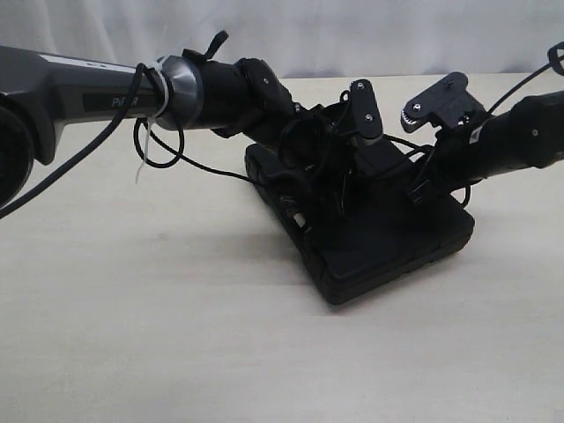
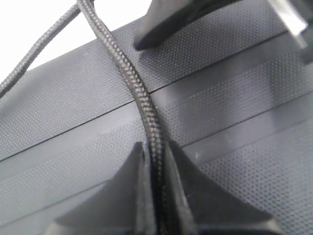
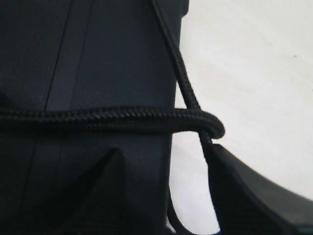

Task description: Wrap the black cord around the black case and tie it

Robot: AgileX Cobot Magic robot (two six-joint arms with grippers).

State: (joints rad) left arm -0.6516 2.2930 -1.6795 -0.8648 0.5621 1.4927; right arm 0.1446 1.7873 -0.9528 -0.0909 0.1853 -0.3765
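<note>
The black cord is pinched by the left gripper over the black case at the exterior view's centre, while the right gripper is spread, so the bend at the case edge could be slackened and slipped off.

**Soft, even light; black parts swallow detail**

In the exterior view the light is diffuse and bright. The pale table carries only a faint, soft-edged shadow at the foot of the black case. Case and arms merge into one dark, slightly soft mass.

In the left wrist view the weave of the black cord is crisp mid-frame. The left gripper is blurred, and the table corner is blown out to white.

The right wrist view is dimmer: the case is nearly featureless and the right gripper is out of focus.
</note>
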